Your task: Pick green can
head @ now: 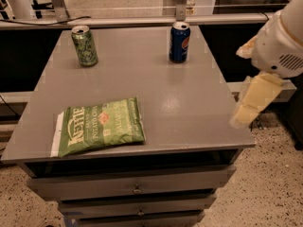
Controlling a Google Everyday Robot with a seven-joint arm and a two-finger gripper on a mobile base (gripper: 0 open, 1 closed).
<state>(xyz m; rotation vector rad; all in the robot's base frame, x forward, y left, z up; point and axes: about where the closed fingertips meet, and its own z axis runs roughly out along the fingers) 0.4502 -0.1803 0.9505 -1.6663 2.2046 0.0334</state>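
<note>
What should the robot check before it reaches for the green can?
1. Green can upright, at the far left of the table: ok.
2. Room around it: the blue can stands well apart to its right: ok.
3. Chip bag out of the way, lying flat near the front edge: ok.
4. Gripper close to the green can: not ok, it hangs beyond the table's right edge.
5. Gripper holding nothing: ok.

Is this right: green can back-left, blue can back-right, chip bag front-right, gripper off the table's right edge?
No. The camera view shows the chip bag front-left, not front-right. The green can back-left, blue can back-right and gripper off the right edge of the table are correct.
</note>
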